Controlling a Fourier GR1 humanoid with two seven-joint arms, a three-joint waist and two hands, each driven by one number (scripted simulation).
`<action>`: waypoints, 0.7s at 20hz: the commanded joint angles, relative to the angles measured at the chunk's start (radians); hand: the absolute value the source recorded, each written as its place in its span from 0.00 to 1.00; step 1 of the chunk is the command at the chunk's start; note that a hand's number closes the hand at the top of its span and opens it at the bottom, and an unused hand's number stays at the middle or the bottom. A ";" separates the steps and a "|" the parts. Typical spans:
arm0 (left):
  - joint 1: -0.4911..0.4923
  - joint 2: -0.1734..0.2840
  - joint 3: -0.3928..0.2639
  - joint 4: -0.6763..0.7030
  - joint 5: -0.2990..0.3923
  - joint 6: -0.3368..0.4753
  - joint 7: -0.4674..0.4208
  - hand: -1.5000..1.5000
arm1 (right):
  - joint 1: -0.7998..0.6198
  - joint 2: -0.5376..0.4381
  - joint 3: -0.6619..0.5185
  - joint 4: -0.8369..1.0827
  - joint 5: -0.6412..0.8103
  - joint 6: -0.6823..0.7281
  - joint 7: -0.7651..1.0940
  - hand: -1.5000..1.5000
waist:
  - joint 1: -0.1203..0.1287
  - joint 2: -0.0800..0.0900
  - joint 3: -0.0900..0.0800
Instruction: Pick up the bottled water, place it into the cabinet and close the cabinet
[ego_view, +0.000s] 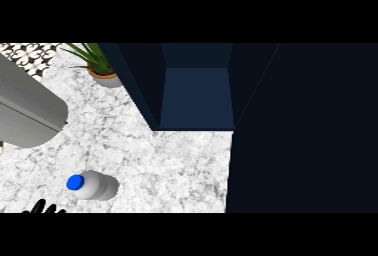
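The robot hand (43, 208) shows only as dark fingertips at the lower left edge; whether it is open or curled, I cannot tell, and it holds nothing visible. Just beyond, the bottle (94, 185) stands on the desk (170, 160), blue cap up. A good grasp would wrap its side. Farther off, the cabinet (196, 100) stands open.

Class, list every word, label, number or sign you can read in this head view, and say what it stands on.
No readable text anywhere in this view.
Clear plastic water bottle with a blue cap: no label text shows.
Terracotta pot holding a green plant: plain.
Dark blue open cabinet: no markings.
Black-and-white patterned tiles: ornament only, no letters.
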 joint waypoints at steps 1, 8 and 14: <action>0.004 0.005 0.073 0.017 0.056 -0.026 -0.017 0.00 | -0.004 -0.017 -0.050 0.049 -0.037 0.031 -0.040 0.00 | -0.001 0.001 0.000; -0.132 0.011 0.187 0.161 0.081 -0.023 -0.015 0.00 | 0.080 -0.002 0.071 -0.066 0.032 0.008 -0.027 0.00 | -0.009 0.002 0.000; -0.190 0.005 0.216 0.288 0.016 -0.075 -0.076 0.00 | 0.098 -0.038 0.000 -0.009 -0.017 0.065 -0.102 0.00 | -0.007 0.001 0.000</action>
